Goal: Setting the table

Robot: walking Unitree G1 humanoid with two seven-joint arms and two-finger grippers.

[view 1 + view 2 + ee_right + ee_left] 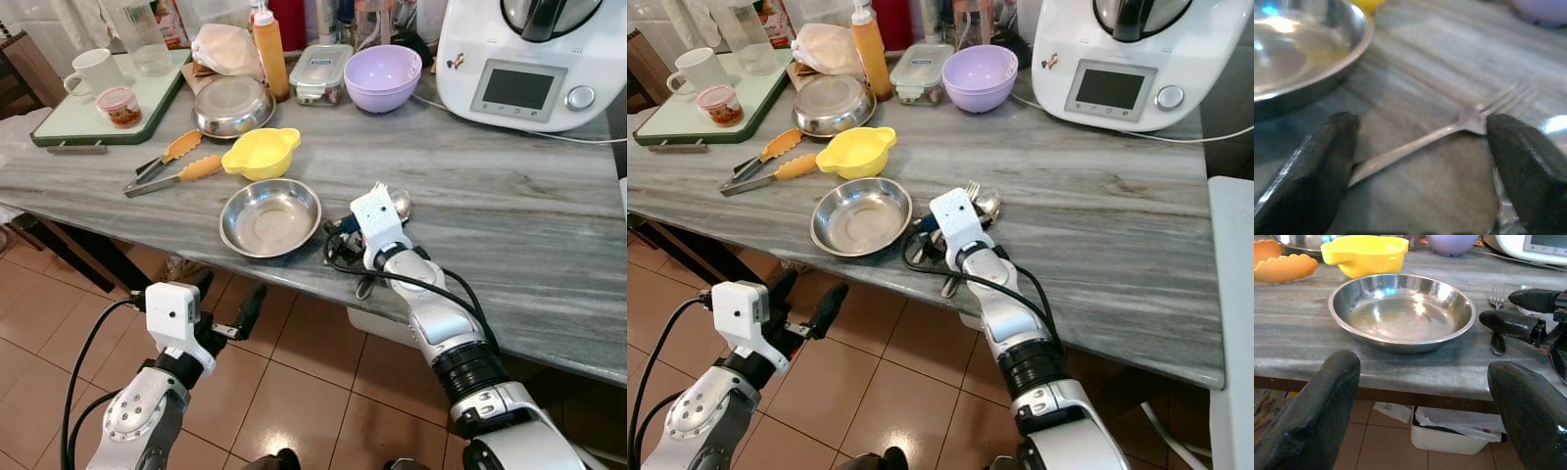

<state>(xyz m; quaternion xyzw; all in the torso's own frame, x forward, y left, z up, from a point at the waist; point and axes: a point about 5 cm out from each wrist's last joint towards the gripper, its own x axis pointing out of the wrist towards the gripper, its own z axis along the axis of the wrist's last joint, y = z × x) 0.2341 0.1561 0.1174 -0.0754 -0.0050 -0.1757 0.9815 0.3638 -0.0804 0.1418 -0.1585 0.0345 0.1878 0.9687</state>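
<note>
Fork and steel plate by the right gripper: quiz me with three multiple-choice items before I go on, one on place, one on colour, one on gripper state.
1. Where does the fork lie?
A. inside the steel plate
B. on the counter beside the steel plate
C. on the green tray

2. What colour is the small bowl just behind the steel plate?
A. yellow
B. purple
C. white

3. How does the right gripper stand?
A. shut on the fork
B. open, fingers either side of the fork
C. shut on the plate rim

Answers:
1. B, the right wrist view shows the fork flat on the grey counter, next to the plate's rim.
2. A, the yellow bowl sits directly behind the plate; the purple one stands farther back.
3. B, the two black fingers are wide apart with the fork's handle running between them, not clamped.
</note>
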